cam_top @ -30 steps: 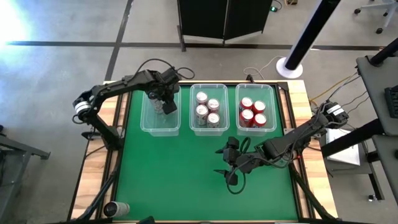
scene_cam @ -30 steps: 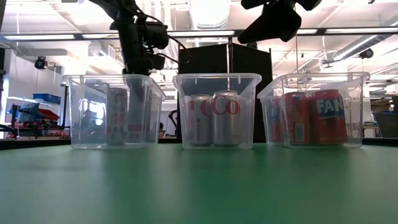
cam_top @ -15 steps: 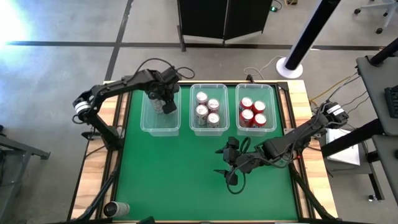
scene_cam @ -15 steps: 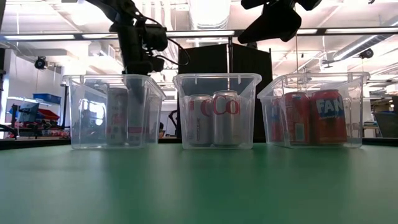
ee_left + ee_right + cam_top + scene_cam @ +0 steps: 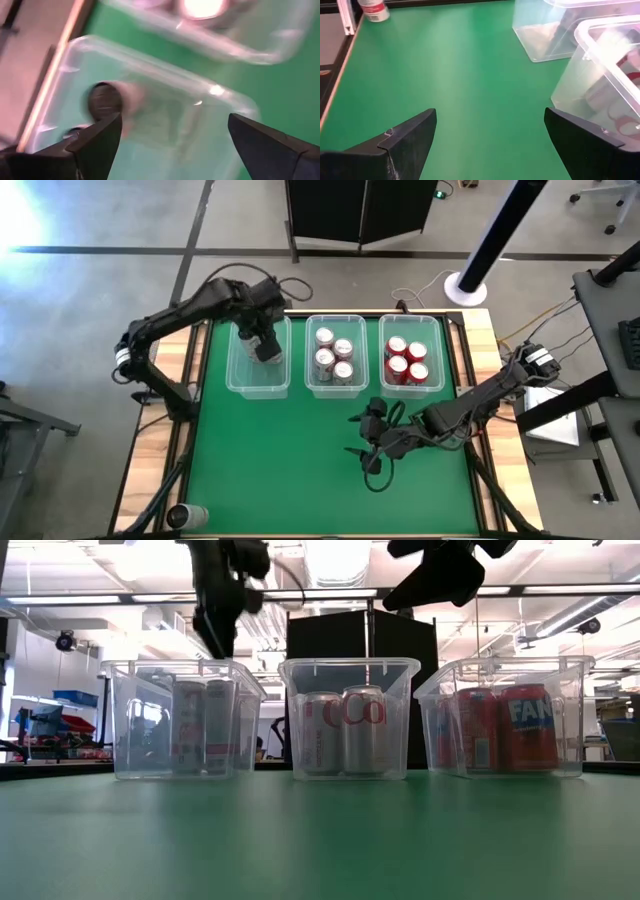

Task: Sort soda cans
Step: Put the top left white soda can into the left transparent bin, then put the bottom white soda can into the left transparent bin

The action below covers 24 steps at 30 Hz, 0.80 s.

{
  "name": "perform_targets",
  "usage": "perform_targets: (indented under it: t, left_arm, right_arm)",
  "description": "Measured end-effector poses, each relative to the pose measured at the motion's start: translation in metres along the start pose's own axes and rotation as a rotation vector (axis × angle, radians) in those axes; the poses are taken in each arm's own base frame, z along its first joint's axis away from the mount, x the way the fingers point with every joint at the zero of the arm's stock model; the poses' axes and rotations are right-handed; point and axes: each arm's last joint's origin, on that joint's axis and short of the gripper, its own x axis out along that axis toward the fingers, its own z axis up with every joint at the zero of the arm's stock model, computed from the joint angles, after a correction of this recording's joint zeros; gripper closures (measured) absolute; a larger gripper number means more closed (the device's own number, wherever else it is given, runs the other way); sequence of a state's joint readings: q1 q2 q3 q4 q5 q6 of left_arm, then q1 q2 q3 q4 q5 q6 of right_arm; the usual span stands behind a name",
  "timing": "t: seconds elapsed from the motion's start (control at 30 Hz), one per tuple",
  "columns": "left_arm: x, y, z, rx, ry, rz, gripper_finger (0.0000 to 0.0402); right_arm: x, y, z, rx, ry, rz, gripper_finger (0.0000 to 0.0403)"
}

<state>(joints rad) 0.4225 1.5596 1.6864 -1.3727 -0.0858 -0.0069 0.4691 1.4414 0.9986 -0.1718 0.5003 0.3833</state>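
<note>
High view shows the left tool (image 5: 265,345) spread and empty above the left bin (image 5: 257,385), where two soda cans (image 5: 204,726) stand. Silver cans (image 5: 334,356) fill the middle bin (image 5: 335,387), red cans (image 5: 405,360) the right bin (image 5: 411,387). Over the green bench (image 5: 290,460), the right tool (image 5: 366,442) hangs spread.
</note>
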Motion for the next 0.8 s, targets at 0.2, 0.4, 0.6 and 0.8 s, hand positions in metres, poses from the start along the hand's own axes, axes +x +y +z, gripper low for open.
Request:
perform_targets:
  t: [0.2, 0.4, 0.6, 0.8]
  left_arm:
    - [-0.036, -0.076, -0.026, 0.144, -0.090, -0.120, 0.0055]
    - [-0.061, -0.153, -0.071, 0.225, -0.112, -0.233, 0.0055]
    - [-0.074, -0.218, -0.123, 0.202, -0.063, -0.301, 0.0055]
    - [-0.076, -0.263, -0.175, 0.149, 0.017, -0.315, 0.0055]
  right_arm:
    - [-0.010, 0.018, -0.006, -0.029, -0.025, 0.035, 0.0038]
    - [-0.029, 0.045, -0.013, -0.055, -0.092, 0.092, 0.0038]
    - [-0.045, 0.063, -0.022, -0.052, -0.131, 0.103, 0.0038]
    - [-0.049, 0.068, -0.024, -0.040, -0.141, 0.117, 0.0038]
